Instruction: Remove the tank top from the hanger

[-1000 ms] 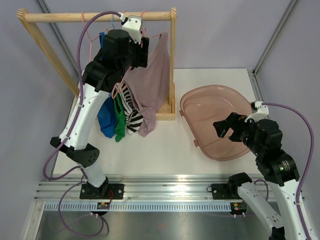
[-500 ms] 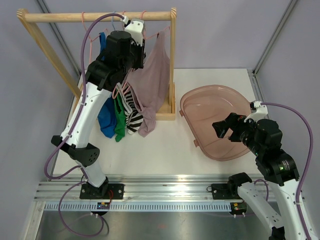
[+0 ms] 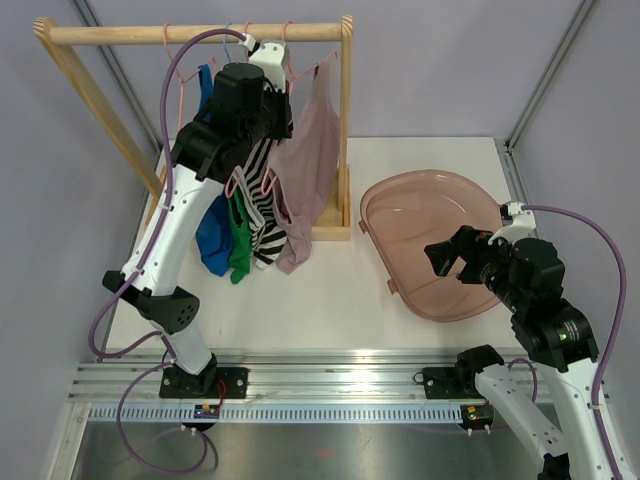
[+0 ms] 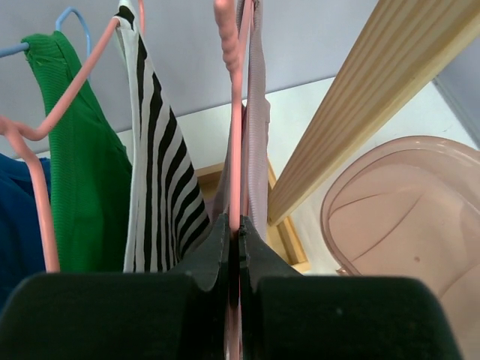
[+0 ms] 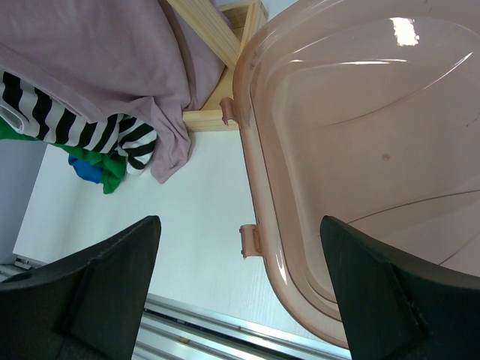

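Observation:
The mauve tank top hangs on a pink hanger at the right end of the wooden rail; its hem trails over the rack's base. My left gripper is high up by the rail. In the left wrist view the left gripper is shut on the hanger's thin pink wire, with the tank top's strap just right of the jaws. My right gripper hovers open over the basin; the right gripper holds nothing.
On the same rail hang a black-and-white striped top, a green one and a blue one. The rack's right wooden post stands close to the hanger. A translucent pink basin sits on the white table at the right.
My left gripper has closed onto the pink hanger wire. The mauve tank top now hangs straighter. The right arm has not moved.

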